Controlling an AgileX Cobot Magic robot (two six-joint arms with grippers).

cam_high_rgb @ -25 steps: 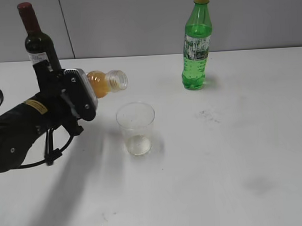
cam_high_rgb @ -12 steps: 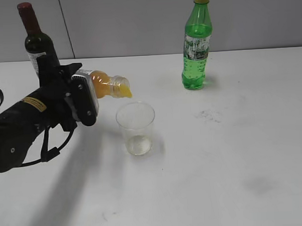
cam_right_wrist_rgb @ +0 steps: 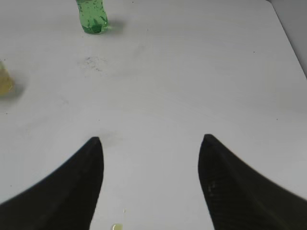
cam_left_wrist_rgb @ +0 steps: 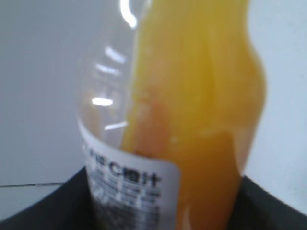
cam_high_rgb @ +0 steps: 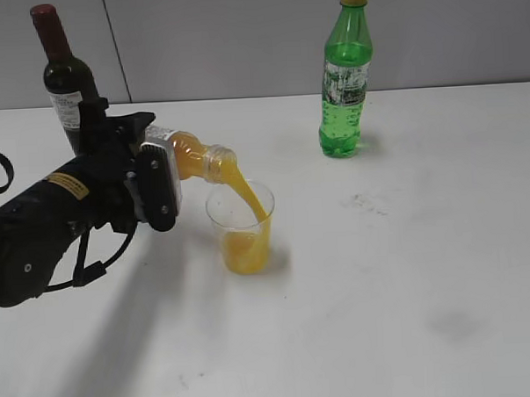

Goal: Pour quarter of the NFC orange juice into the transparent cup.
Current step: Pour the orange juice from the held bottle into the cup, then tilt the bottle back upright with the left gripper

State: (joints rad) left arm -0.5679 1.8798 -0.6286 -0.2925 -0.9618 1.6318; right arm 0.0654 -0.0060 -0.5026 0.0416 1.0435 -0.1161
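Note:
My left gripper point(cam_high_rgb: 163, 172) is shut on the NFC orange juice bottle point(cam_high_rgb: 193, 158) and holds it tipped mouth-down to the right, over the transparent cup point(cam_high_rgb: 242, 228). An orange stream runs from the bottle's mouth into the cup, which holds orange juice in its lower part. In the left wrist view the bottle point(cam_left_wrist_rgb: 192, 110) fills the frame between the jaws, its label at the bottom. My right gripper point(cam_right_wrist_rgb: 149, 141) is open and empty above bare table; it does not show in the exterior view. The cup's edge shows at the far left of the right wrist view point(cam_right_wrist_rgb: 4, 79).
A dark wine bottle point(cam_high_rgb: 64, 80) stands at the back left, just behind my left arm. A green soda bottle point(cam_high_rgb: 344, 76) stands at the back right, also in the right wrist view point(cam_right_wrist_rgb: 92, 17). A small yellowish drop point(cam_right_wrist_rgb: 116, 227) lies on the white table point(cam_high_rgb: 409, 271).
My left gripper has tipped the bottle further, mouth down over the cup. Juice now streams out and the cup, nearly empty before, has filled partway.

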